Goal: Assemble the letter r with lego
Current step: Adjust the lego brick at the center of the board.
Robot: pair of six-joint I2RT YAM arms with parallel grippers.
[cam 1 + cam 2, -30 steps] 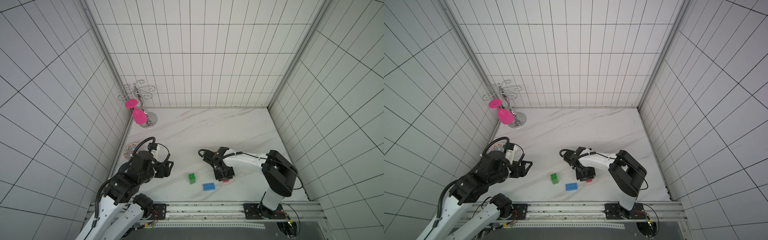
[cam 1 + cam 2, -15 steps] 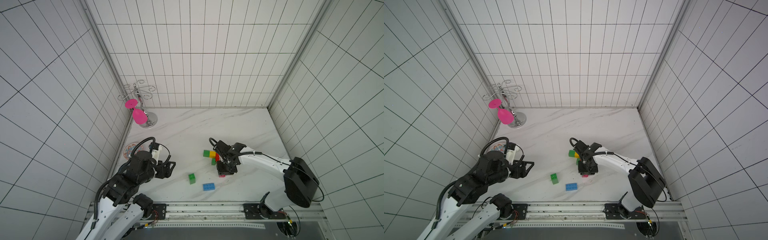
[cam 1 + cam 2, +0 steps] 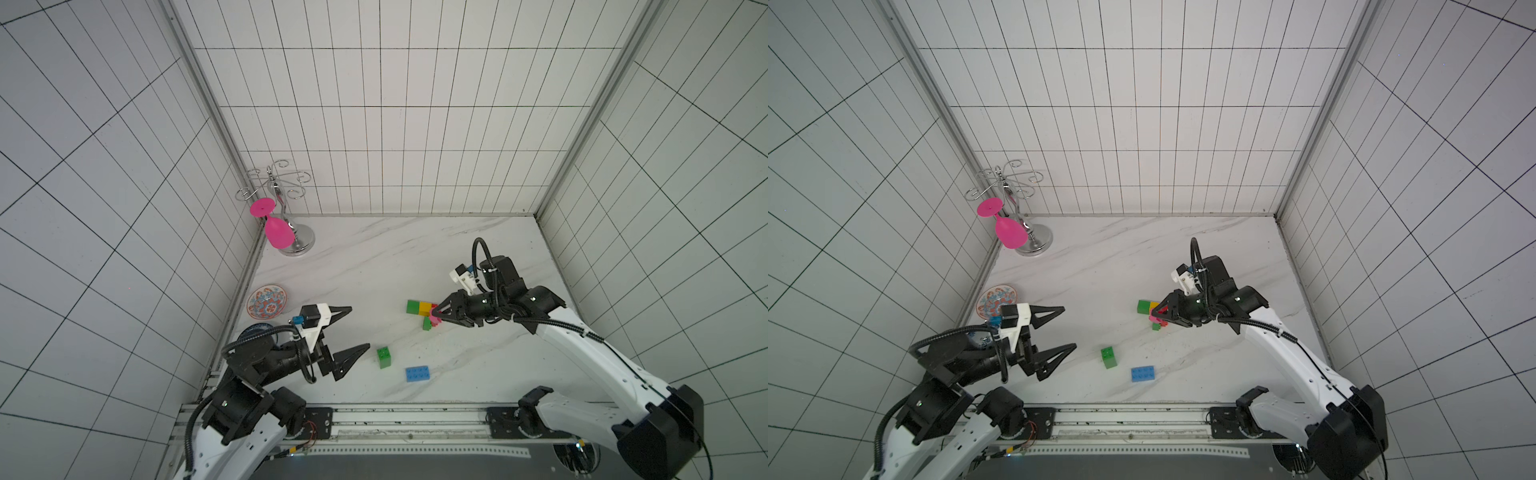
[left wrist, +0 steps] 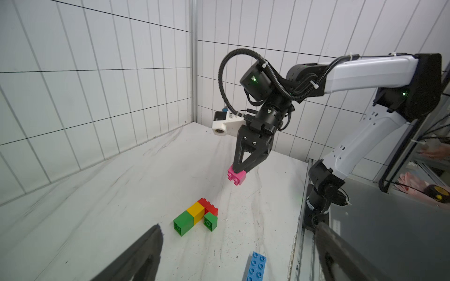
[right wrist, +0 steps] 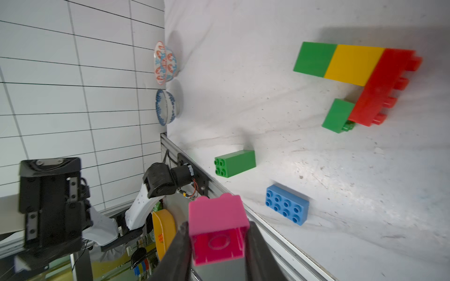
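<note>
My right gripper [image 3: 435, 314] is shut on a pink lego brick [image 5: 215, 219], held in the air just above the joined bricks. Those lie flat on the marble: a green cube [image 3: 413, 306], a yellow one [image 3: 425, 308], a red brick [image 4: 208, 205] and a small green cube [image 3: 427, 323] beside the red. A loose green brick [image 3: 384, 357] and a blue brick [image 3: 417, 373] lie nearer the front. My left gripper [image 3: 360, 326] hovers open and empty left of the loose green brick.
A chrome glass rack [image 3: 299, 245] with a hanging pink glass [image 3: 279, 235] stands in the back left corner. A patterned bowl [image 3: 267, 300] and a blue-rimmed bowl [image 5: 165, 107] sit by the left wall. A metal rail [image 3: 395, 415] runs along the front edge.
My right gripper has lifted the pink brick off the table and carried it back toward the joined bricks, its elbow swinging right. The left gripper has opened wider.
</note>
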